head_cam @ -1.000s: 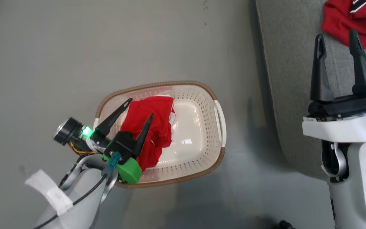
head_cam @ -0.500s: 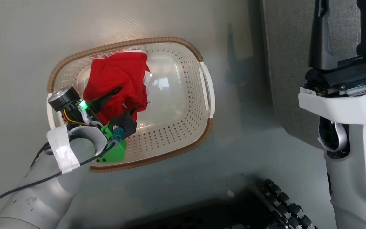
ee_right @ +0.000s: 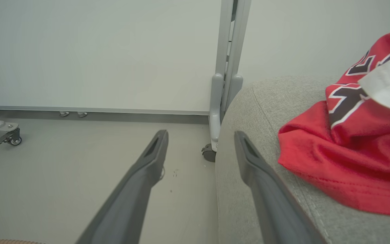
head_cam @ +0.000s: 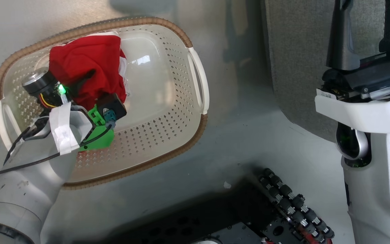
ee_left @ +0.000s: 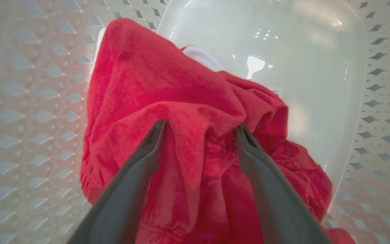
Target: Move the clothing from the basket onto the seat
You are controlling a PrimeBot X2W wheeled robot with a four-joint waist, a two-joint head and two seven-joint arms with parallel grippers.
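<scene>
Bright even light, white glare on the basket point(head_cam: 147, 84) floor, soft shadows, blurred wrist-view edges.

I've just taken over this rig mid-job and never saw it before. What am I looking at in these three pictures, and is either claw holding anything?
It is a wheeled two-armed robot. The head view looks down from above; each wrist view looks along one arm's claw. The left claw is open inside the basket on the floor, its fingers astride a fold of the red shorts, not clamped. The right claw is open and empty, by the edge of the grey seat, where the red jersey lies.
</scene>
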